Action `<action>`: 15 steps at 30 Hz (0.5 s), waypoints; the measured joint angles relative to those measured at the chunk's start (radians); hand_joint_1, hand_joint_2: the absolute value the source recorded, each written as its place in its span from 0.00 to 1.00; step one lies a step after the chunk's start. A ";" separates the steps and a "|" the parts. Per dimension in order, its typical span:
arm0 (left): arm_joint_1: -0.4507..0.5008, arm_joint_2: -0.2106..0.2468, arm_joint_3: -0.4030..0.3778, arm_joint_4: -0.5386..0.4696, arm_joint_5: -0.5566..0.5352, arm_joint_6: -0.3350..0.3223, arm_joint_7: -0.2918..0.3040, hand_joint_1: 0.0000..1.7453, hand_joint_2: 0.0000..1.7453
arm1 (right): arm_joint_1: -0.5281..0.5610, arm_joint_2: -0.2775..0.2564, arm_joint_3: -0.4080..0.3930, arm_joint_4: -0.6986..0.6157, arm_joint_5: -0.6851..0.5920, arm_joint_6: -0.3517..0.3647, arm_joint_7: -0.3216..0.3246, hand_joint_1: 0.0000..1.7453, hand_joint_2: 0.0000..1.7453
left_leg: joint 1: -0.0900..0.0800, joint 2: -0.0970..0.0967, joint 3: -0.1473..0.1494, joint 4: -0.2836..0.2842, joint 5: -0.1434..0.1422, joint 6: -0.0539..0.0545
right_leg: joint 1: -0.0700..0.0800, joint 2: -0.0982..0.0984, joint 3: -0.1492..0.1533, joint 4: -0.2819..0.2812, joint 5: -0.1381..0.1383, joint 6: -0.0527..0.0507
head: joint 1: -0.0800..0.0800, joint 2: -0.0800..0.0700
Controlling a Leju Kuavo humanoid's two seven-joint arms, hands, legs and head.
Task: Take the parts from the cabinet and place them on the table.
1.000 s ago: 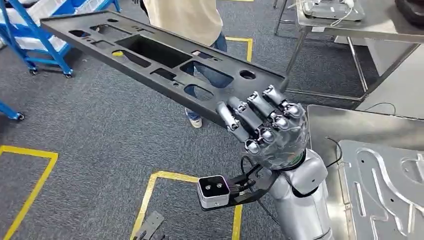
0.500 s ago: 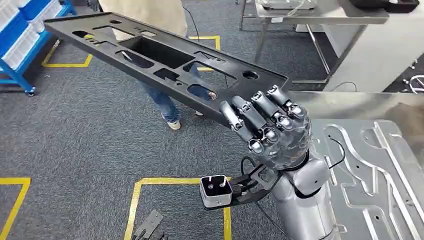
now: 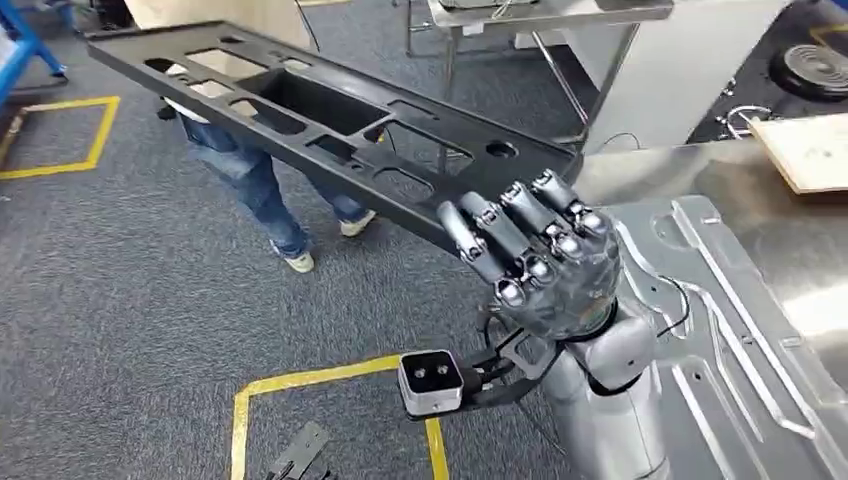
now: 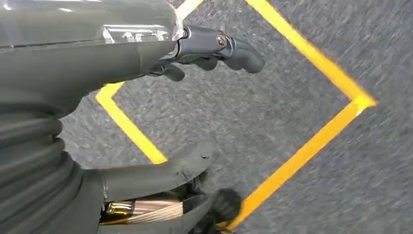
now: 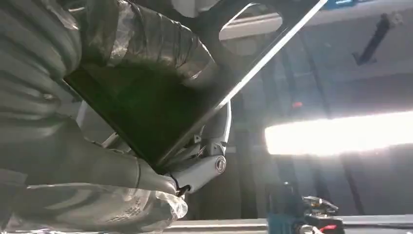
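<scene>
In the head view my right hand (image 3: 540, 262) grips one end of a long black panel (image 3: 455, 185) with several cut-outs. The panel reaches out at a tilt, up and to the left, above the grey carpet. Beside the hand on the right is the steel table (image 3: 650, 170), with a formed metal sheet (image 3: 720, 320) lying on it. The right wrist view looks along the dark underside of the panel (image 5: 160, 102), held in my right hand (image 5: 97, 161). My left hand (image 4: 146, 112) hangs over the floor, fingers apart and holding nothing.
A person in jeans (image 3: 250, 180) stands under the far half of the panel. Another steel table (image 3: 540, 15) stands at the back. A pale board (image 3: 810, 150) lies on the near table's far right. Yellow tape (image 3: 300, 382) marks the carpet.
The whole picture has shifted left, so the camera has turned right and more of the steel table shows. My right hand keeps the same hold on the panel.
</scene>
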 joint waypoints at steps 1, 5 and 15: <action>0.000 -0.001 0.000 0.000 -0.001 0.000 0.000 0.00 1.00 | 0.000 -0.001 0.000 0.000 0.001 0.000 0.001 1.00 1.00 | 0.006 0.014 0.003 -0.011 0.006 0.009 | 0.006 0.014 -0.002 -0.002 0.004 0.008 | 0.002 0.000; -0.005 -0.002 0.000 0.000 -0.002 0.001 -0.002 0.00 1.00 | 0.000 -0.003 0.000 0.000 0.003 0.000 0.008 1.00 1.00 | 0.004 0.070 0.009 -0.024 0.014 0.028 | 0.007 -0.130 -0.078 0.171 -0.103 0.020 | 0.010 0.000; -0.001 0.001 0.002 0.000 -0.001 0.003 -0.003 0.00 1.00 | 0.000 -0.011 0.000 0.000 0.003 0.000 0.009 1.00 1.00 | -0.011 0.190 0.020 -0.020 -0.001 0.008 | 0.029 -0.202 0.021 -0.007 -0.015 -0.004 | 0.009 0.000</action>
